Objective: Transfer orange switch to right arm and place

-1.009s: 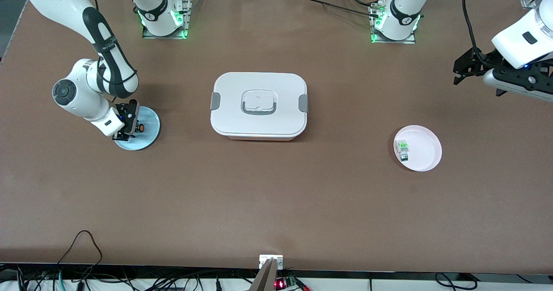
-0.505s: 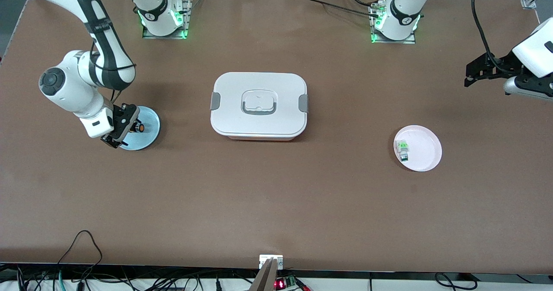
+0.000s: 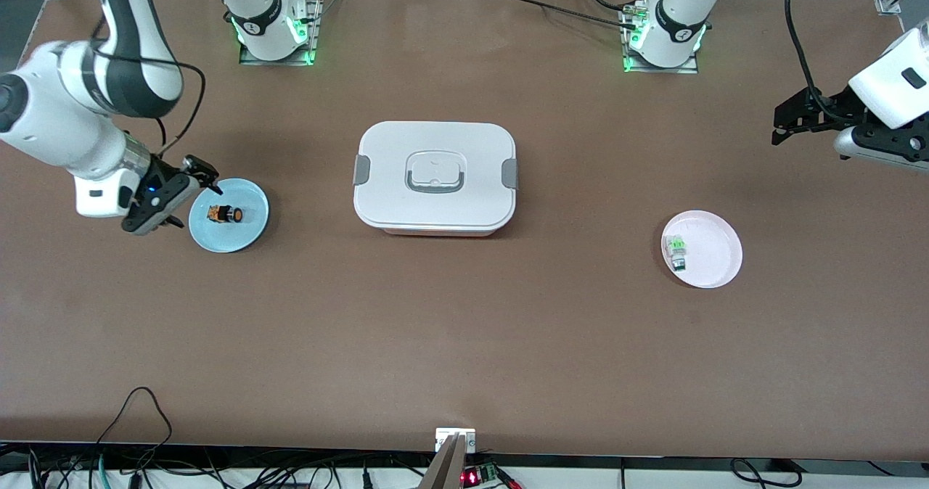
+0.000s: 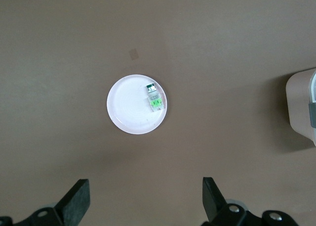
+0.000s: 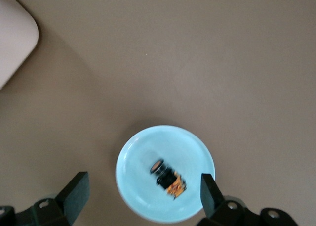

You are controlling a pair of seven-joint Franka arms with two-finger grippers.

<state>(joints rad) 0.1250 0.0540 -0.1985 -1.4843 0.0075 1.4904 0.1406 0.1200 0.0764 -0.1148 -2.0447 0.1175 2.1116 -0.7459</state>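
Orange switch (image 3: 225, 214) on blue plate (image 3: 250, 229), frame's left; likely light, rigid: grip black barrel. Right gripper (image 3: 176, 194) beside plate, left gripper (image 3: 791, 115) at frame's right edge: jaws open.

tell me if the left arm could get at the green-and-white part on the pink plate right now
Probably yes. The left gripper hangs open over bare table at its own end, the green-and-white part lies uncovered on the pink plate, and nothing stands between them.

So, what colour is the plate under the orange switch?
Light blue plate; the front view shows it best.
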